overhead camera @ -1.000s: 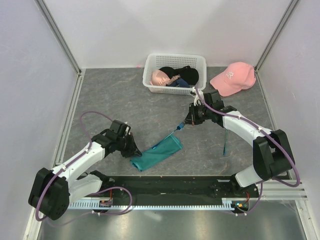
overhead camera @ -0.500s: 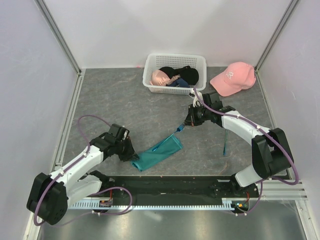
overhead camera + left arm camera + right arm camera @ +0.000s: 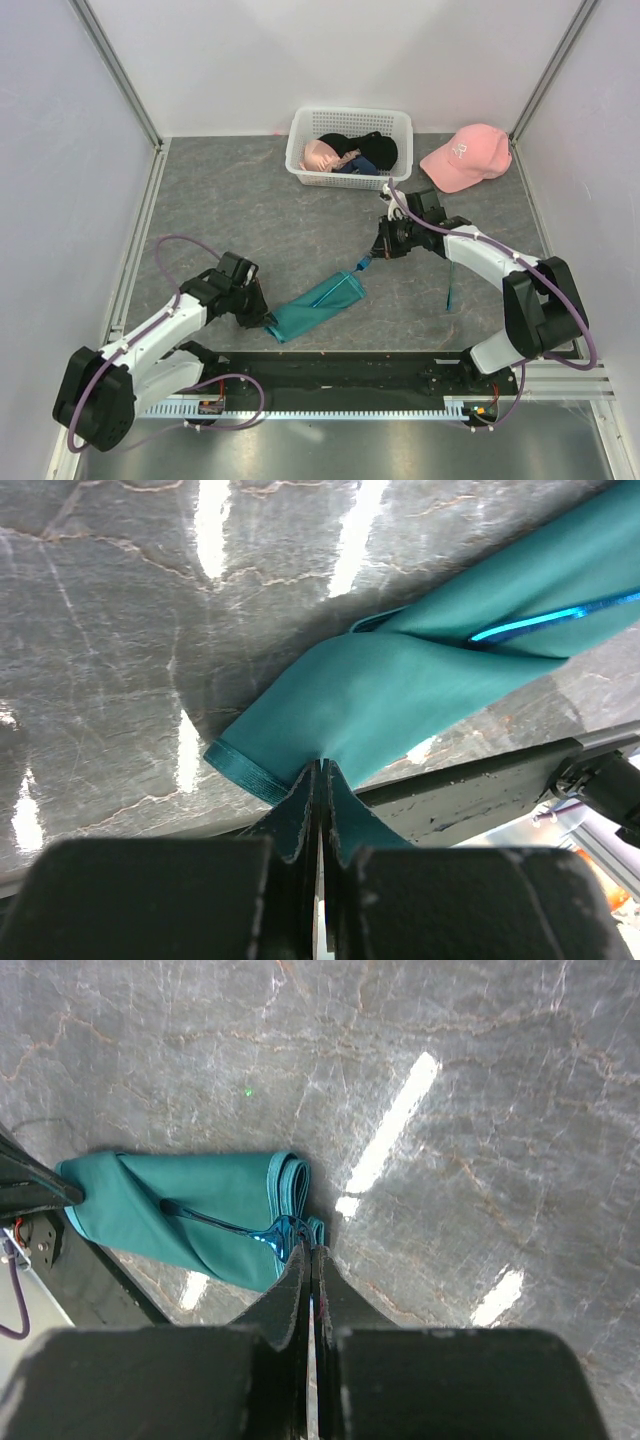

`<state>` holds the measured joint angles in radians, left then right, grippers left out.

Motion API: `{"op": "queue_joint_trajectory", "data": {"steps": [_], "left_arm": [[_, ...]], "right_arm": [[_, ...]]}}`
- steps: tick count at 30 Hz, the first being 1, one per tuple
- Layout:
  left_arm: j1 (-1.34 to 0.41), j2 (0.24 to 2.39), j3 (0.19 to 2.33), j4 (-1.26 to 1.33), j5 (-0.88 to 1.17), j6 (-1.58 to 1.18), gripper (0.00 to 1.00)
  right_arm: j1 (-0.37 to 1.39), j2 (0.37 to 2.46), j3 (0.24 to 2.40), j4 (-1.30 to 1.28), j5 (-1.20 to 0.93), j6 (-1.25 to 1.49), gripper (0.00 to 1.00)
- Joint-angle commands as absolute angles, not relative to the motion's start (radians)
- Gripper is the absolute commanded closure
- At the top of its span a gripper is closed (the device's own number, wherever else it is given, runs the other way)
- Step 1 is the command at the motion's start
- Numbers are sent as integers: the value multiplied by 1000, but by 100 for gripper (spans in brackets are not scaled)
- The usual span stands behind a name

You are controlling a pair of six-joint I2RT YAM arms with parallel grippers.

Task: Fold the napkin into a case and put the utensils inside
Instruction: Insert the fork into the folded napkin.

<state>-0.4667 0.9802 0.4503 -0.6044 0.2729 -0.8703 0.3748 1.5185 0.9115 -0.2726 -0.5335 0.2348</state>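
The teal-green napkin (image 3: 318, 305) lies folded into a slanted strip on the grey table, near the front edge. My left gripper (image 3: 268, 318) is shut on its lower-left corner; in the left wrist view the cloth (image 3: 400, 690) runs straight into the closed fingertips of that gripper (image 3: 320, 772). My right gripper (image 3: 373, 257) is shut on the head end of the blue fork (image 3: 345, 277). The fork's handle (image 3: 210, 1220) lies along a fold of the napkin (image 3: 170, 1210), and it also shows in the left wrist view (image 3: 560, 615). A thin greenish utensil (image 3: 450, 285) lies under the right arm.
A white lattice basket (image 3: 348, 112) with pink and black garments stands at the back. A pink cap (image 3: 465, 155) lies to its right. The black base rail (image 3: 350, 368) runs just in front of the napkin. Walls close in both sides.
The right gripper has moved slightly nearer with the fork, shifting its handle toward the front across the napkin. The left gripper has shifted a little down and left with the corner.
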Motion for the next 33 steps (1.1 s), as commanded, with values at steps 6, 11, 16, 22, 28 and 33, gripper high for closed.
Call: {"op": "queue_joint_trajectory", "data": {"steps": [6, 11, 16, 22, 28, 33], "left_arm": [[-471, 1054, 448, -615, 262, -907, 98], [-480, 1063, 442, -606, 250, -908, 98], [-483, 1062, 437, -601, 253, -908, 98], [-488, 1063, 437, -598, 255, -907, 98], [-491, 1057, 436, -598, 253, -908, 98], [-491, 1048, 437, -598, 255, -907, 98]], "right_arm": [[364, 1477, 887, -273, -597, 244, 100], [399, 1496, 876, -255, -592, 271, 100], [436, 1512, 848, -187, -600, 347, 100], [503, 1534, 819, -115, -591, 423, 100], [532, 1529, 782, -81, -584, 486, 100], [554, 1526, 744, -52, -575, 522, 100]]}}
